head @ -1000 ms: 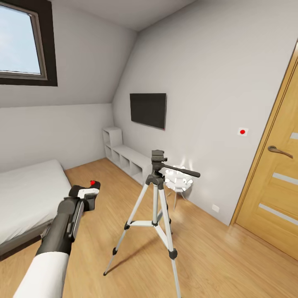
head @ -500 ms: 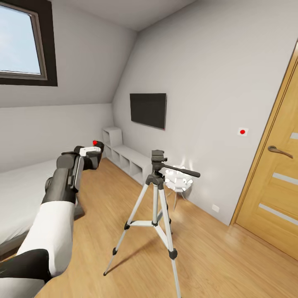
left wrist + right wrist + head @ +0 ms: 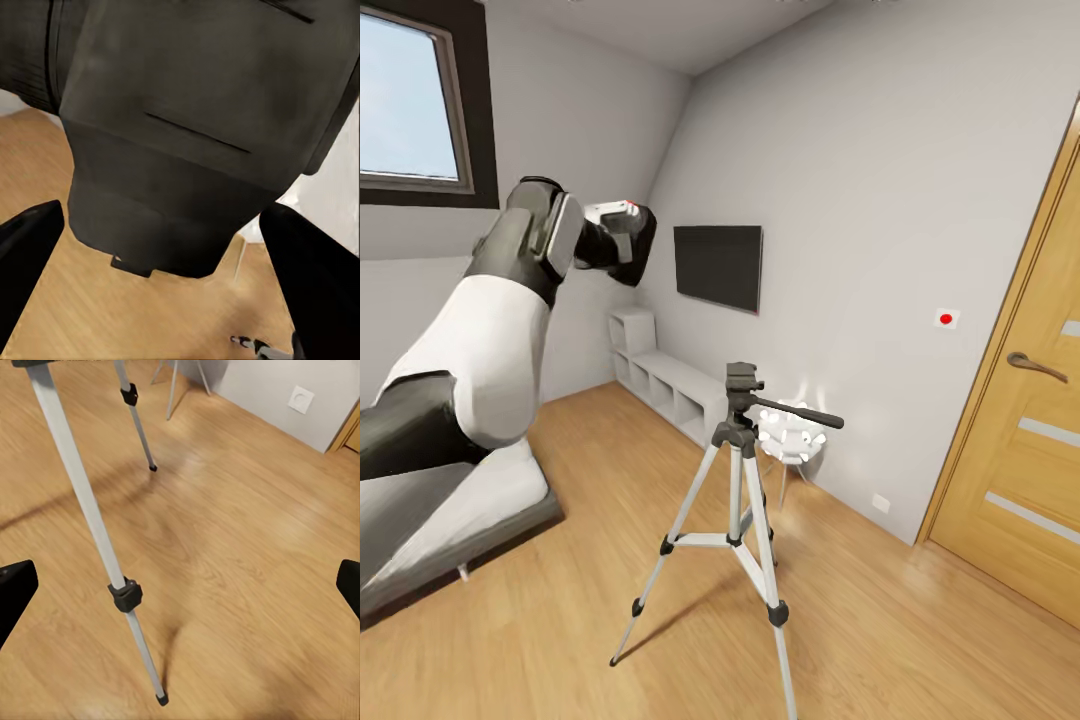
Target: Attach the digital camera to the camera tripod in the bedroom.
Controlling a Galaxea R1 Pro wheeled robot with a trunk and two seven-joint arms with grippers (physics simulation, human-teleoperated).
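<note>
light wood floor [image 3: 880, 620] runs to white walls, a wall tv [image 3: 718, 265] and a wooden door [image 3: 1025, 480]. the camera tripod [image 3: 735, 500] stands mid-room (low grey bed [image 3: 470, 510] beside). the left claw [image 3: 622, 232], raised high, clamps the digital camera [image 3: 195, 127]; the right claw [image 3: 180, 585] is spread wide, holding nothing.

digital camera [image 3: 187, 127] hides your left gripper's [image 3: 169, 247] pads | camera tripod [image 3: 735, 520] foot at 6 o'clock cut off

No readable text, labels, brands or numbers on any surface in these views.
</note>
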